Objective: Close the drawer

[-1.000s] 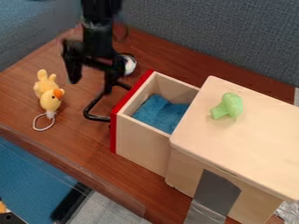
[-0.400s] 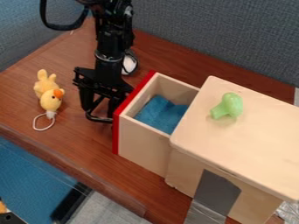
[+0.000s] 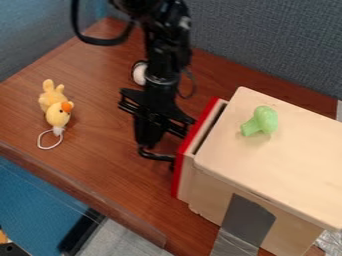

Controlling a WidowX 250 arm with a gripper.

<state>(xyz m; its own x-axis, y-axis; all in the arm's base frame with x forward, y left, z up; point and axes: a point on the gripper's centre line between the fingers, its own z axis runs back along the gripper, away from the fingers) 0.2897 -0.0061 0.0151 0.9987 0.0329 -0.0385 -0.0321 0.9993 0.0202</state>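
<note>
"Camera view. Where's the drawer?"

"Mid-frame, slightly below center. Red front (image 3: 186,165) faces left; drawer (image 3: 209,125) nearly all in the wooden box (image 3: 287,155), a narrow dark gap along its top."

"Tool?"

"Black arm (image 3: 162,65) down from the top edge. Gripper (image 3: 153,135) just left of center, low, right beside the red front. Contact: can't tell. How far open, or whether it has hold of anything: can't tell either. Black handle (image 3: 157,157) shows just under it, on the drawer's left side."

"On the box?"

"Green toy (image 3: 265,119), right of center, resting on the lid. Gray patch (image 3: 247,218) on the side below, silvery tape (image 3: 234,246) running down to the bottom edge."

"Elsewhere?"

"Yellow plush toy (image 3: 57,115) at left, lying on the brown table (image 3: 97,130), white loop (image 3: 49,147) at its lower end. White round object (image 3: 139,73) upper left of center, beside the arm. Gray partition (image 3: 267,45) across the upper right."
</note>
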